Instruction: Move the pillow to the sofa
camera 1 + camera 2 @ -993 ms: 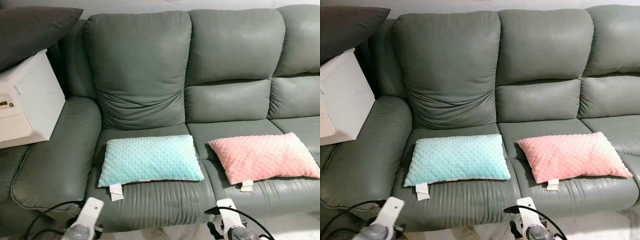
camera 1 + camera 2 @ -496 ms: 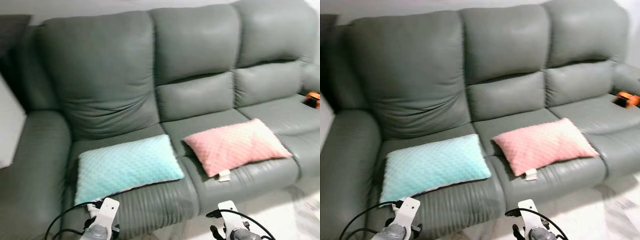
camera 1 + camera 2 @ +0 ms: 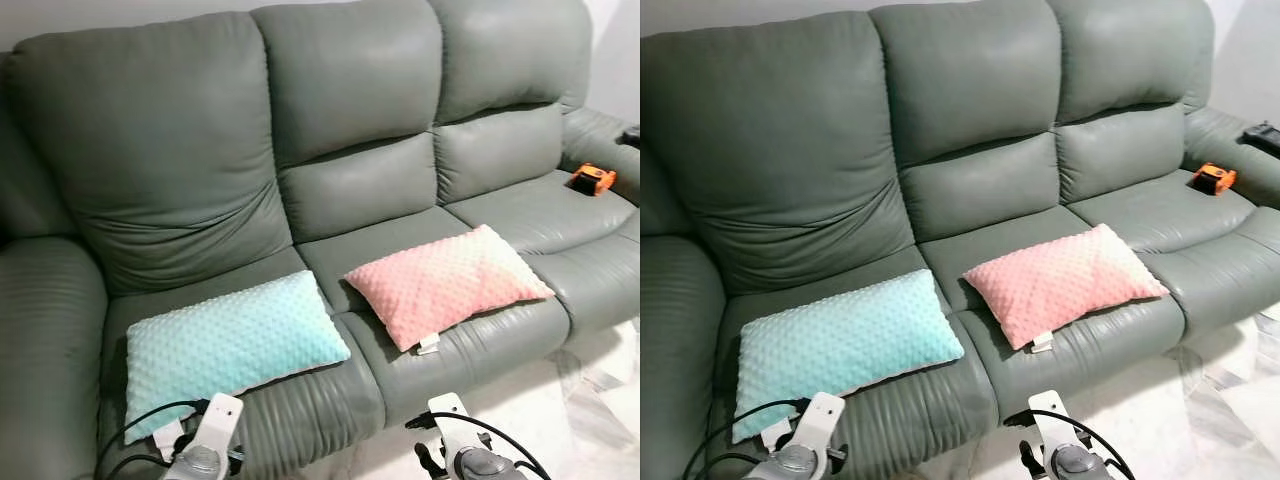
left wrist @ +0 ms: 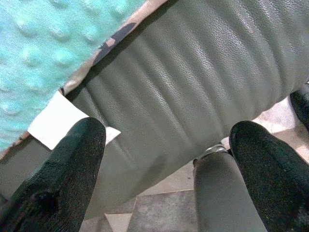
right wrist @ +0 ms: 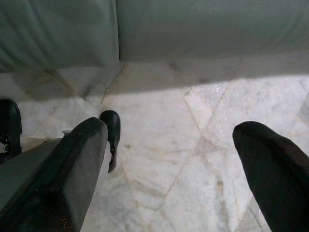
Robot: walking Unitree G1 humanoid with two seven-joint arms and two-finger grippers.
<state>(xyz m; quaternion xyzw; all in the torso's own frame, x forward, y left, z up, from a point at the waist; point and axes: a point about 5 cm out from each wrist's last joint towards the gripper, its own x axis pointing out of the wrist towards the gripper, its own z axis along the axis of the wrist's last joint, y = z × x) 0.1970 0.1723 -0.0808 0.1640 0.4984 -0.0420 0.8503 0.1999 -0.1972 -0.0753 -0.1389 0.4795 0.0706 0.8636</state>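
Left eye view: large grey-green sofa (image 3: 350, 90) with three seats. On the left seat, close to the front edge, a turquoise pillow (image 3: 230, 345), lying flat. On the middle seat, a pink pillow (image 3: 445, 280), also flat and turned a little, with one corner near the front edge. At the far right end of the sofa, a small orange object (image 3: 592, 179), too small to identify. Below the front edge, pale marble floor (image 5: 193, 121).

Left hand (image 4: 166, 145): released, fingers wide apart, holding nothing, hanging low just in front of the left seat's front edge. Turquoise pillow just above and beyond it, not touching; white tag (image 4: 58, 121) of this pillow beside one finger. Right hand (image 5: 169, 145): also released and empty, over the floor before the sofa, well apart from the pink pillow.

Probably placement already done, both pillows resting on the seats. To finish well: keep both hands low and free of the tag and the cover, check that no pillow overhangs the front edge, then step away without brushing the seat.
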